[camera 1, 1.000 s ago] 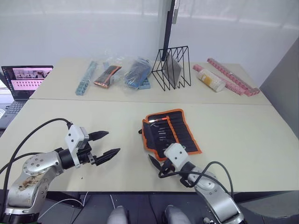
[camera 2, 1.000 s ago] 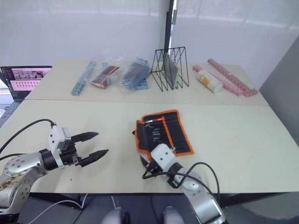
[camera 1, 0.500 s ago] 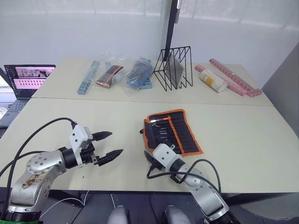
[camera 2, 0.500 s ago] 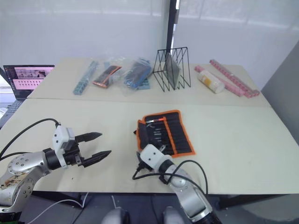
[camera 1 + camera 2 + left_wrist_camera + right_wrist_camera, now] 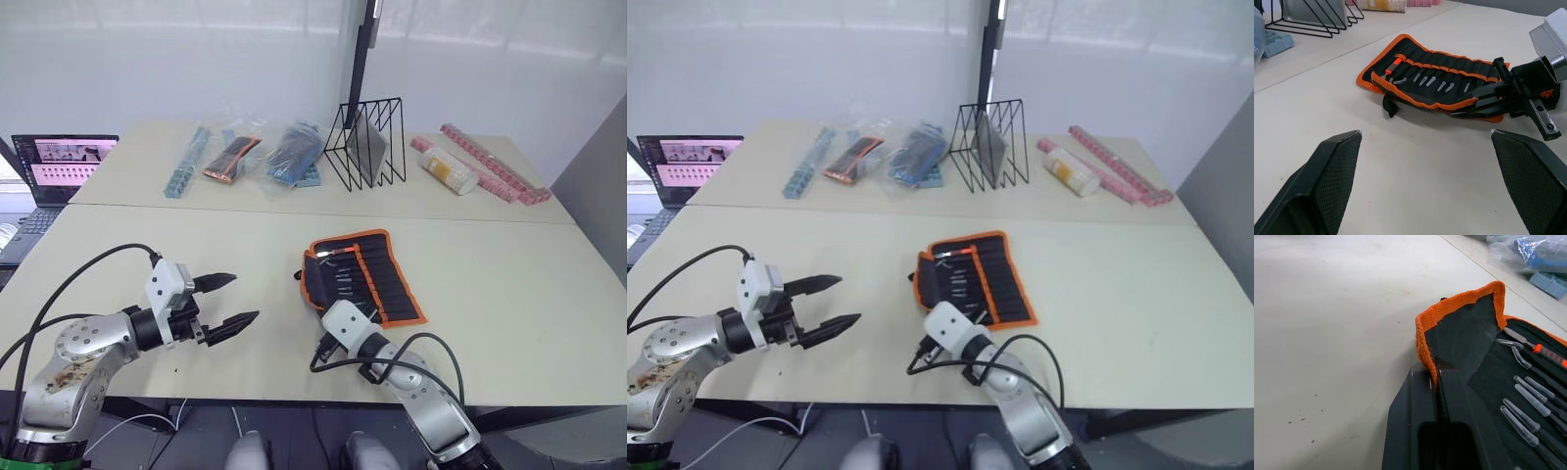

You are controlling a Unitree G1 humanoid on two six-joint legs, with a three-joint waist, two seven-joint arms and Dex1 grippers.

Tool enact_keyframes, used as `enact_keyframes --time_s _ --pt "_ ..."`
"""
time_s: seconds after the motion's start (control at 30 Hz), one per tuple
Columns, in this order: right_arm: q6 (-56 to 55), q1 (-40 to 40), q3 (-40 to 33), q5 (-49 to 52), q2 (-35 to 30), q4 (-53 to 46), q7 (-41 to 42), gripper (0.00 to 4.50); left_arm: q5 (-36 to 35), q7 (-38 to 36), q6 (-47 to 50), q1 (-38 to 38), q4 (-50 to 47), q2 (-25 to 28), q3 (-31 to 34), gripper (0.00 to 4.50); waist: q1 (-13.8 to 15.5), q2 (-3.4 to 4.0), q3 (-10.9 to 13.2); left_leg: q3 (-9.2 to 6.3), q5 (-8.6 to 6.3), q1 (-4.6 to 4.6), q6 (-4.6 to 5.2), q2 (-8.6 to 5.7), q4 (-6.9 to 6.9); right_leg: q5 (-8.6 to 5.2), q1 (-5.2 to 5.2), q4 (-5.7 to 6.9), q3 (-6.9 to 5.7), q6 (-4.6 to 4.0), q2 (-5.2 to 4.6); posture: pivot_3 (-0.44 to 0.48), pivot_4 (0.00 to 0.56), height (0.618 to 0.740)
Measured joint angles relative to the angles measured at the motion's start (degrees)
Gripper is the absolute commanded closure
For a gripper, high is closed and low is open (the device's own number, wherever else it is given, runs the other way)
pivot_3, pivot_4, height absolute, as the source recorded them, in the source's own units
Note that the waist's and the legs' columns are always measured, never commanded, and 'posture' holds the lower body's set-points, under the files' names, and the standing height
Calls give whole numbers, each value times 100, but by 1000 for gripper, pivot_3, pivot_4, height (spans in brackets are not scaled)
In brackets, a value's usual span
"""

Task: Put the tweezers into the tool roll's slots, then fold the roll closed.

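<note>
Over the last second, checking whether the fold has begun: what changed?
The right gripper moved in to the tool roll's near left corner and now pinches its orange edge, which stands raised. The left gripper is open as before, apart on the table. Tweezers remain in their slots.

A black wire rack (image 5: 364,144) stands at twelve o'clock on the beige bench (image 5: 509,274); an open laptop (image 5: 61,168) sits at ten.

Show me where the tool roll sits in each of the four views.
Left eye: tool roll centre, just ahead of the right gripper.
Right eye: centre, right of the middle.
Left wrist: upper middle, flat on the table.
Right wrist: right side, flap pinched in the gripper.
Shared landmark: the roll's orange trim.
</note>
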Motion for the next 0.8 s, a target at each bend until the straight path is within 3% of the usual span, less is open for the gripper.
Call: enact_keyframes --time_s 0.2,0.37,0.53,0.8 --pt "-497 242 -267 944 -855 -324 1270 4477 318 -924 -542 -654 775 311 -557 0 18 4 3 -16 0 -2 0 -4 4 0 9 0 -18 0 0 0 150 687" --pt "-1023 418 -378 1404 -1649 -325 2279 4477 1084 -2007 -2029 -1708 2064 288 -1379 0 28 12 7 -41 0 -29 2 -1 37 0 9 0 -50 0 4 0 150 687" --pt "-1220 458 -476 1494 -1971 -327 2684 4477 1957 -2885 -4074 -3171 4054 -357 -2233 0 109 14 8 -63 0 -53 4 -4 60 0 10 1 -66 -1 5 0 150 687" --pt "-1196 652 -512 1446 -1906 -555 2564 4477 2334 -3385 -5861 -4446 6117 -1205 -2558 0 136 14 8 -79 -4 -76 11 -5 84 1 7 3 -77 2 5 0 150 687"
